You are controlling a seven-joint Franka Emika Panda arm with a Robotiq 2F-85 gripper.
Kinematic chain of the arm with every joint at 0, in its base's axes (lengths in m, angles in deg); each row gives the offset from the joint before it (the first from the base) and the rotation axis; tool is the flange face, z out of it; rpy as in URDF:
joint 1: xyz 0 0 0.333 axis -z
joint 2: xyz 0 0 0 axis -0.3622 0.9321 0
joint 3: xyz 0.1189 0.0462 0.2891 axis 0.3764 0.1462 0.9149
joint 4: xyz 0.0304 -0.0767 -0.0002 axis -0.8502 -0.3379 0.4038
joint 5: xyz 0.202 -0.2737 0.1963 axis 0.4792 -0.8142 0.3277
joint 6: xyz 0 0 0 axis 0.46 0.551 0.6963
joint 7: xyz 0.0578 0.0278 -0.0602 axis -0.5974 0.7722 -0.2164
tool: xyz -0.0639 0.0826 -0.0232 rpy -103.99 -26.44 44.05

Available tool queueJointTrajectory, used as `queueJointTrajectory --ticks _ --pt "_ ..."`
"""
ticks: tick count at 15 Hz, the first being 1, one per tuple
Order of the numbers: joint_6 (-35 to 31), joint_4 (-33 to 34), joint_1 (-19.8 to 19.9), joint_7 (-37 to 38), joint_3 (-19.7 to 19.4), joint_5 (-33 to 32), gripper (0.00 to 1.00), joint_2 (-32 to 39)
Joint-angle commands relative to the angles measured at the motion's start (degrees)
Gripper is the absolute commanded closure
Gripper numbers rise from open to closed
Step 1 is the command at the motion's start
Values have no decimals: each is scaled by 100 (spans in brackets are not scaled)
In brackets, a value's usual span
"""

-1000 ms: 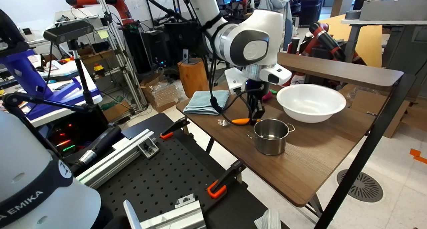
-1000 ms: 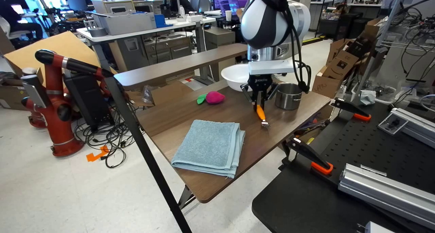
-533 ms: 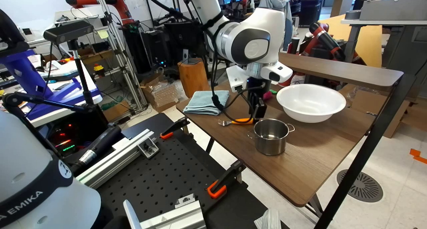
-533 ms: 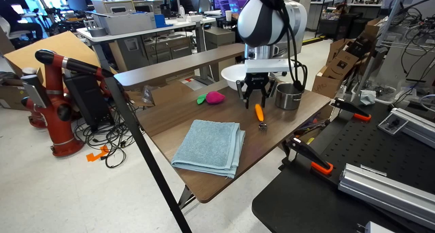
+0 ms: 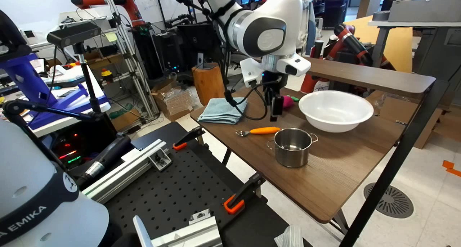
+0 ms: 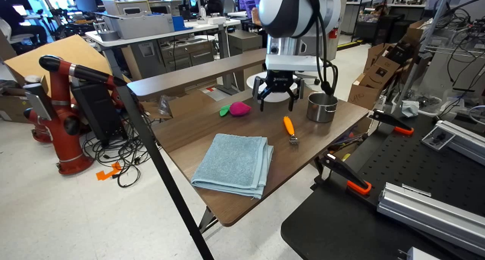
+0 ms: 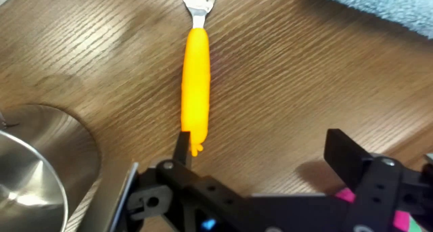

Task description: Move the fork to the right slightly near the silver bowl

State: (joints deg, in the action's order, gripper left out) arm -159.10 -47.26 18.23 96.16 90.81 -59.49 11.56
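The fork (image 5: 264,130), with its orange handle and metal tines, lies flat on the brown table. Its handle end points toward the silver bowl (image 5: 292,153) and stands close beside it. From the wrist, the fork (image 7: 195,86) runs up the picture, with the bowl's wall (image 7: 50,130) at lower left and bare wood between them. My gripper (image 6: 276,108) hangs above the table, jaws spread wide and nothing between them. In the wrist view one fingertip of the gripper (image 7: 258,133) overlaps the handle's end in the picture, but the exterior views show it raised clear of the fork.
A wide white bowl (image 5: 335,110) stands behind the silver bowl. A folded blue towel (image 6: 233,163) lies near a table corner, and a pink and green soft item (image 6: 240,108) sits farther back. A raised shelf (image 5: 367,76) runs along the table's far side.
A second ago the gripper was closed on the fork's handle. Its jaws have since opened, letting the fork go onto the table, and the arm has risen away from it.
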Motion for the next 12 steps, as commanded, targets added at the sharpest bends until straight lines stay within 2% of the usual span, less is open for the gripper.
queueJointTrajectory --ticks 1,5,6,8,12 --pt "64 -491 40 -214 91 230 0 -701" --pt "291 -857 -71 -284 156 107 0 -1407" --pt "170 -595 -103 -107 66 85 0 -1116" --pt "251 -769 -133 -137 112 77 0 -1345" --pt "251 -833 -126 -190 108 74 0 -1365"
